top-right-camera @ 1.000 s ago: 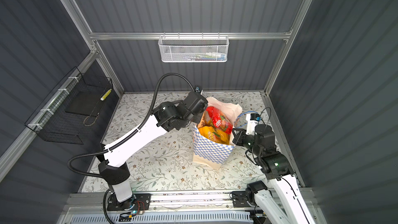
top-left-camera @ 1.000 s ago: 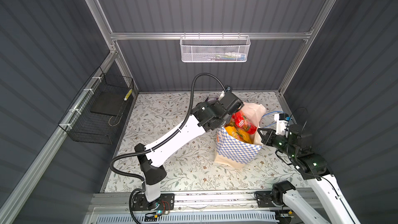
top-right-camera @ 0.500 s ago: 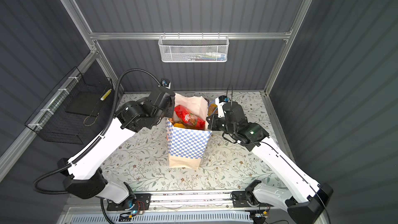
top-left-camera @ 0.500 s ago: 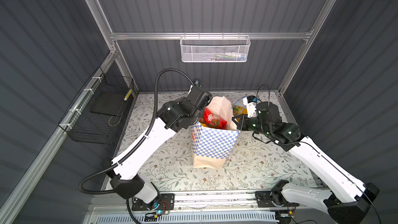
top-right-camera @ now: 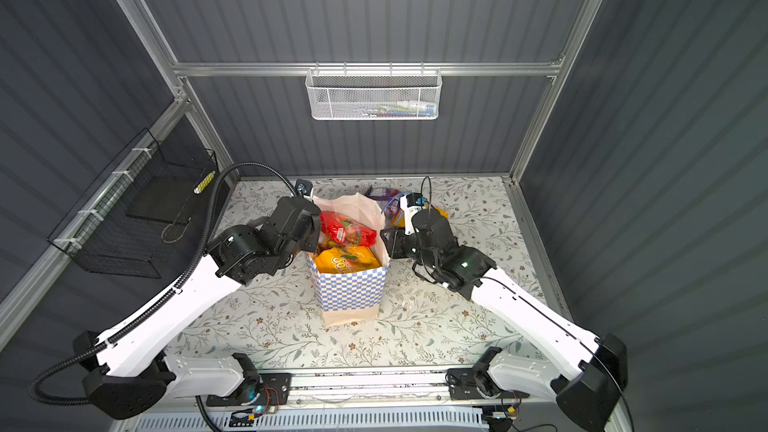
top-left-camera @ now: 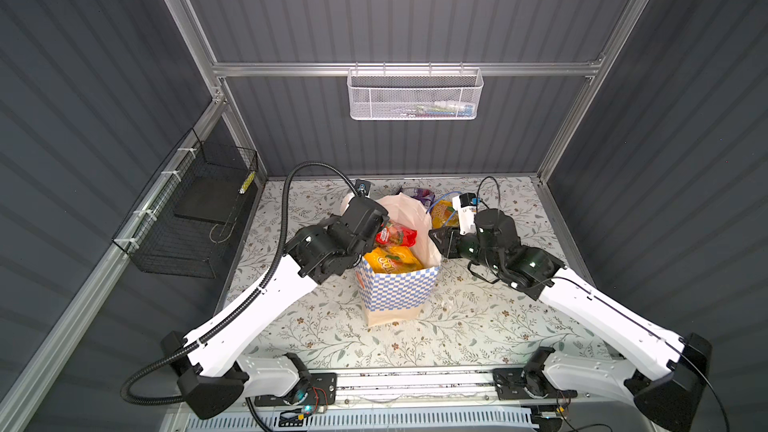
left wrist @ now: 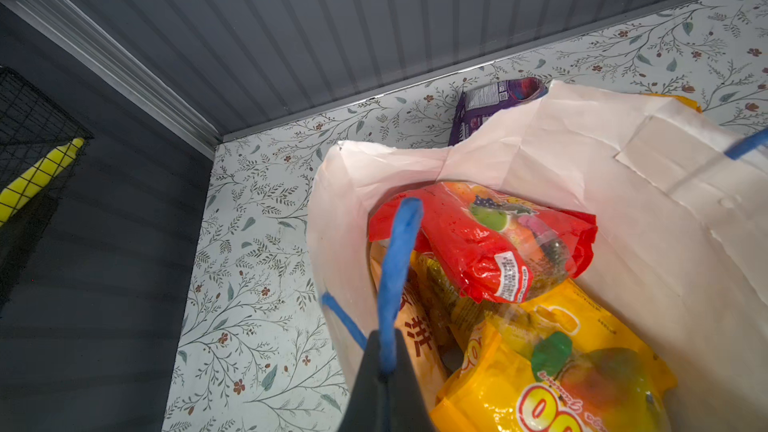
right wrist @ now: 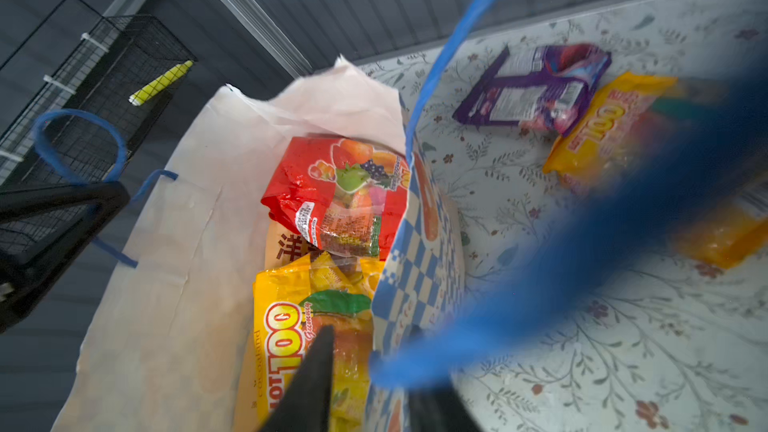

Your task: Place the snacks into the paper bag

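The paper bag (top-left-camera: 397, 292) (top-right-camera: 351, 292) stands upright mid-table, mouth open. Inside lie a red packet (left wrist: 486, 243) (right wrist: 336, 197), a yellow packet (left wrist: 561, 376) (right wrist: 291, 326) and a pale-orange pouch (left wrist: 415, 334). My left gripper (left wrist: 384, 351) (top-left-camera: 369, 242) is shut on the bag's blue cord handle (left wrist: 399, 251) at the left rim. At the right rim my right gripper (right wrist: 372, 338) (top-left-camera: 434, 238) stands open, with the rim and the other, blurred blue handle (right wrist: 582, 263) between its fingers. Behind the bag on the table lie a purple packet (right wrist: 536, 89) (top-left-camera: 419, 193) and a yellow-orange packet (right wrist: 602, 126) (top-left-camera: 444, 214).
Another orange packet (right wrist: 723, 234) lies blurred near the right arm. A white mesh basket (top-left-camera: 415, 95) hangs on the back wall. A black wire basket (top-left-camera: 195, 222) holding a yellow item hangs on the left wall.
The bag has shifted left across the table with both grippers at its rim. The right arm has stretched out, and its jaws have come apart.
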{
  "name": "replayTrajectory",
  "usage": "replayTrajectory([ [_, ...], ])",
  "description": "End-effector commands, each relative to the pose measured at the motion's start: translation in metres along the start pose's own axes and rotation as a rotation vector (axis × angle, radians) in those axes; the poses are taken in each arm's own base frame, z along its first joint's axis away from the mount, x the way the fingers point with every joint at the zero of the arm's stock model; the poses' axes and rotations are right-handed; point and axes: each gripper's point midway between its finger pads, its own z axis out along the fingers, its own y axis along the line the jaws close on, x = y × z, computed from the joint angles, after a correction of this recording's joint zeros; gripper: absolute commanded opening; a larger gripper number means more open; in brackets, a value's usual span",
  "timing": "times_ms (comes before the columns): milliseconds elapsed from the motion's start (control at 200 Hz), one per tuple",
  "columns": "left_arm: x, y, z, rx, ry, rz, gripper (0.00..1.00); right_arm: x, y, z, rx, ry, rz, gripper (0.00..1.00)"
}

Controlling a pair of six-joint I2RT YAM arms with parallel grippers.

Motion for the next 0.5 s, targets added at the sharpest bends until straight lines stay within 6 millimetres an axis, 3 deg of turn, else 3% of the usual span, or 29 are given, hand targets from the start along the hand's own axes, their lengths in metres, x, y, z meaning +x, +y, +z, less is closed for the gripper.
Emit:
replayTrajectory([
  [0, -0.022, 0.006, -0.024, 0.079, -0.13, -0.086, 0.0, -0.032, 0.033, -0.026, -0.119, -0.107, -0.006, 0.58],
  [135, -0.027, 0.006, -0.036, 0.13, -0.165, -0.111, 0.0, -0.051, 0.055, -0.057, -0.167, -0.111, -0.05, 0.82],
  [205, -0.027, 0.008, -0.04, 0.138, -0.17, -0.114, 0.0, -0.062, 0.053, -0.073, -0.135, -0.147, -0.071, 0.95],
  [240, -0.015, 0.005, -0.034, 0.141, -0.147, -0.097, 0.0, -0.067, 0.049, -0.081, -0.105, -0.171, -0.082, 0.99],
  [330, -0.012, 0.009, -0.039, 0.153, -0.178, -0.093, 0.0, -0.08, 0.029, -0.095, -0.015, -0.243, -0.097, 0.99],
  [495, -0.005, 0.018, -0.044, 0.145, -0.232, -0.115, 0.0, -0.086, -0.043, -0.105, 0.178, -0.305, 0.033, 0.99],
])
